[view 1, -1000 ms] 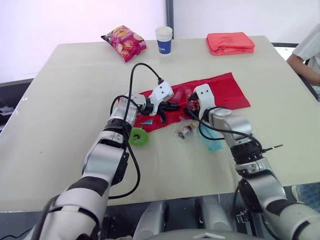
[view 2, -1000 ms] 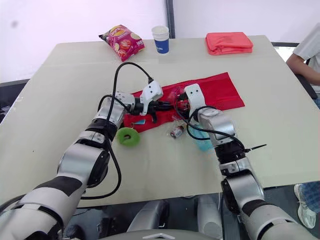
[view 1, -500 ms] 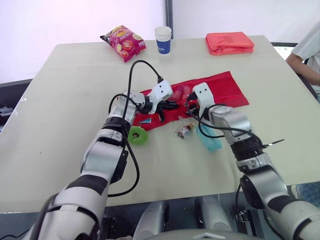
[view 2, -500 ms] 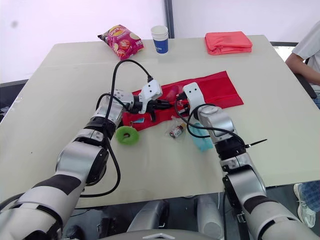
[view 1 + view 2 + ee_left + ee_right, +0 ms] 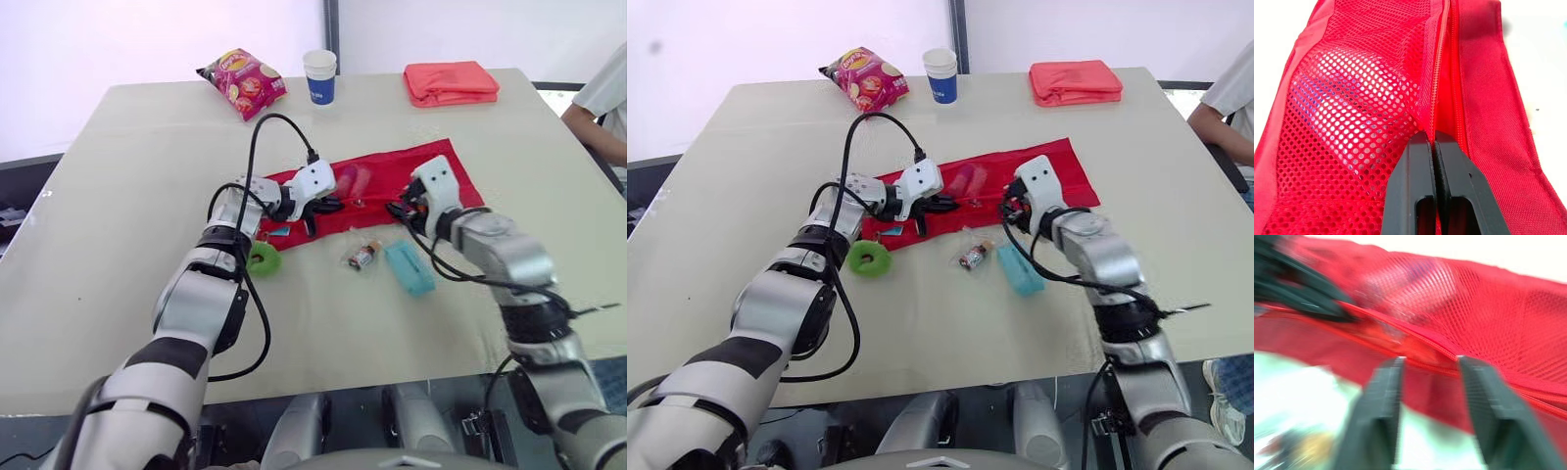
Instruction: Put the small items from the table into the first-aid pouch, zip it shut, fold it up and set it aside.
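A green ring (image 5: pixel 262 258) lies on the pale bench (image 5: pixel 147 176), just off the near left end of the red pouch (image 5: pixel 392 166). The pouch lies flat mid-bench, its long axis slanting from near left to far right, with the zip running along that length. The left pincer (image 5: pixel 323 208) is clenched on the mesh edge beside the zip, toward the pouch's left half, and pale items show through the mesh. On the robot's side of the pouch, near its middle, sits a small bottle (image 5: pixel 366 255). The right pincer (image 5: pixel 400 210) is released, fingers spread and holding nothing, at the pouch's near edge, right of the middle. A teal packet (image 5: pixel 408 268) lies just nearer the robot. The right arm looks nearer to bottle and packet, so picking them up likely falls to it.
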Robot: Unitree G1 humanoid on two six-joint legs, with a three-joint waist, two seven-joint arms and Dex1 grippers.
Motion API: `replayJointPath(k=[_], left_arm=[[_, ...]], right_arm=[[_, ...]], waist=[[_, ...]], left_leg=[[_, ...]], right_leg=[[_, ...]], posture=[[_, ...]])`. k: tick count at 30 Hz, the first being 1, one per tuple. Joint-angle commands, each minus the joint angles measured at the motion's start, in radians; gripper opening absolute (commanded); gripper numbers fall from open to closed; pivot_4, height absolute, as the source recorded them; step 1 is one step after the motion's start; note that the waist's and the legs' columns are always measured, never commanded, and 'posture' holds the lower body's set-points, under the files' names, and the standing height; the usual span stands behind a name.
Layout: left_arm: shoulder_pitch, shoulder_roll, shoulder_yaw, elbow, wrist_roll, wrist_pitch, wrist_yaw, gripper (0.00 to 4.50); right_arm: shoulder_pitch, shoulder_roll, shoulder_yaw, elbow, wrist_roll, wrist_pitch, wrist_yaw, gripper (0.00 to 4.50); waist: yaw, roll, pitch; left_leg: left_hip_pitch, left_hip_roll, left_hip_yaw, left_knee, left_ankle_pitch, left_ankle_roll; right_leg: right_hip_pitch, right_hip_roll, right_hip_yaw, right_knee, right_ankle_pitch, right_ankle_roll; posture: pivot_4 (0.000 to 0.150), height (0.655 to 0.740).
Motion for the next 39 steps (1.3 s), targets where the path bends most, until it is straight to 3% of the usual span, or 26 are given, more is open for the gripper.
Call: replayJointPath(k=[1,3,9,18,20,23,29,34,39], left_arm=[[-0.029,0.020,0.024,0.018,-0.006,-0.068,0.018,0.00],[-0.034,0.026,0.038,0.034,-0.013,-0.088,0.034,0.00],[-0.060,0.031,0.061,0.073,-0.024,-0.148,-0.016,0.00],[-0.074,-0.001,0.086,0.088,-0.041,-0.166,-0.069,0.00],[-0.074,-0.007,0.094,0.088,-0.046,-0.153,-0.073,0.00],[-0.076,-0.015,0.103,0.087,-0.055,-0.139,-0.081,0.00],[-0.088,-0.016,0.097,0.086,-0.047,-0.136,-0.107,0.00],[-0.098,-0.011,0.095,0.083,-0.044,-0.134,-0.121,0.00],[-0.097,-0.003,0.095,0.080,-0.044,-0.130,-0.127,0.00]], right_arm=[[0.041,-0.072,-0.123,-0.286,0.139,0.179,0.042,3.60],[0.095,-0.134,-0.224,-0.423,0.230,0.271,0.081,4.47],[0.270,-0.324,-0.553,-0.664,0.437,0.375,0.212,4.47],[0.429,-0.451,-0.929,-0.707,0.724,0.481,0.251,4.47],[0.419,-0.401,-0.895,-0.707,0.799,0.513,0.164,4.47],[0.370,-0.254,-0.698,-0.707,0.819,0.561,-0.042,4.47],[0.255,0.090,-0.296,-0.562,0.621,0.591,-0.434,4.47],[0.184,0.279,-0.167,-0.407,0.479,0.591,-0.593,4.47],[0.168,0.370,-0.151,-0.325,0.363,0.591,-0.657,4.47]], waist=[[0.005,0.000,0.000],[0.014,0.000,0.000],[0.038,0.000,0.000],[0.058,-0.002,0.001],[0.057,-0.002,0.000],[0.051,-0.003,0.000],[0.048,-0.003,0.000],[0.049,-0.003,0.000],[0.047,-0.003,-0.001]], left_leg=[[0.000,0.000,-0.001,0.000,0.000,0.000],[0.000,-0.001,-0.001,0.000,0.000,0.000],[0.001,-0.002,-0.001,0.001,0.000,0.001],[0.002,-0.004,-0.002,0.002,0.000,0.001],[0.002,-0.005,-0.002,0.002,0.000,0.002],[0.004,-0.004,-0.003,0.002,0.000,0.001],[0.003,-0.004,-0.002,0.002,0.000,0.001],[0.002,-0.005,-0.003,0.002,0.000,0.001],[0.002,-0.006,-0.003,0.002,0.000,0.001]], right_leg=[[0.000,0.000,0.000,0.000,0.000,0.000],[0.000,0.000,0.000,-0.001,0.000,0.000],[0.003,-0.001,-0.001,0.000,0.000,0.000],[0.006,-0.003,-0.004,-0.001,0.000,0.001],[0.006,-0.003,-0.004,-0.001,0.000,0.001],[0.007,-0.003,-0.004,-0.001,0.000,0.001],[0.005,-0.004,-0.002,0.000,0.000,0.001],[0.004,-0.004,-0.003,0.000,0.000,0.001],[0.004,-0.004,-0.003,0.000,0.000,0.001]], posture=[[0.150,0.7400],[0.150,0.7400],[0.150,0.7400],[0.150,0.7400],[0.150,0.7400],[0.150,0.7400],[0.150,0.7400],[0.150,0.7400],[0.150,0.7400]])
